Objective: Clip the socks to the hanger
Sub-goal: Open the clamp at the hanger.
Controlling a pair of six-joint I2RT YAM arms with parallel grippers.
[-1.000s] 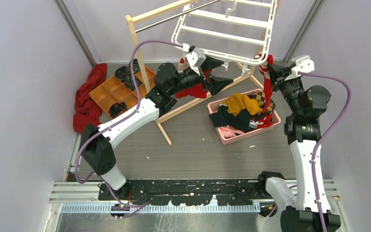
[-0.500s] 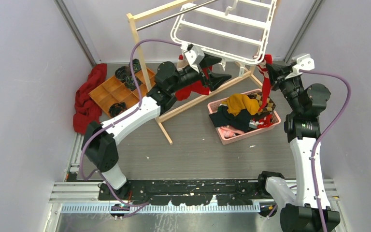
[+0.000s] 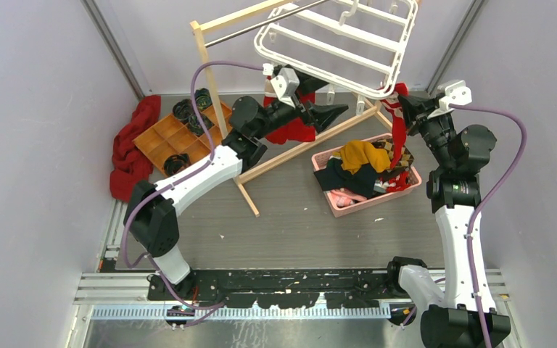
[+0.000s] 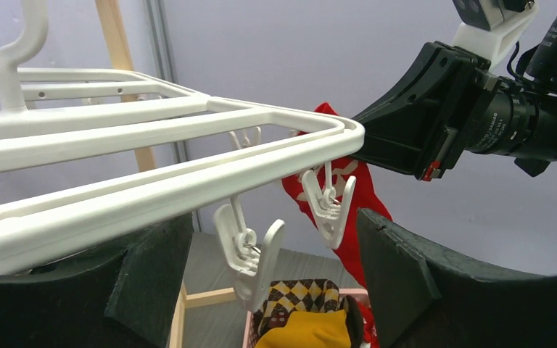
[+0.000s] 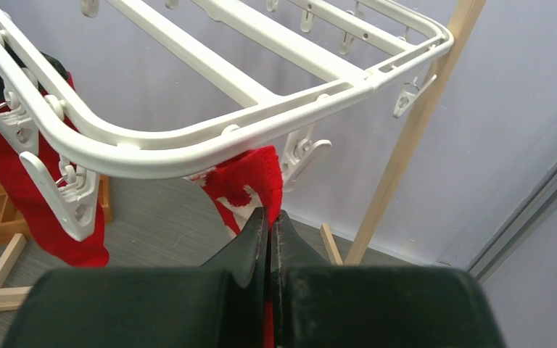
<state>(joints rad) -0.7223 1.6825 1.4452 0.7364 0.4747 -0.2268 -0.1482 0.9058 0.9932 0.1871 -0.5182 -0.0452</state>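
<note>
Mid-frame, the right gripper (image 5: 268, 217) pinches a sock (image 5: 250, 174) under the hanger (image 5: 188, 141) rim; the spread left gripper (image 4: 273, 216) must next open a clip (image 4: 326, 206).

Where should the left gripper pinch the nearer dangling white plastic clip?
Pinch the white plastic clip by its two upper wings, a finger outside each, coming in level; they flare apart above its shut tip, and the open left gripper frames it on camera.

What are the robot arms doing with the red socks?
They are hanging socks up. The right pincer is shut on a red sock, holding it just under a corner of the white hanger, beside a clip. The left pincer is open by the hanger's edge. Another red sock hangs from the hanger.
</note>
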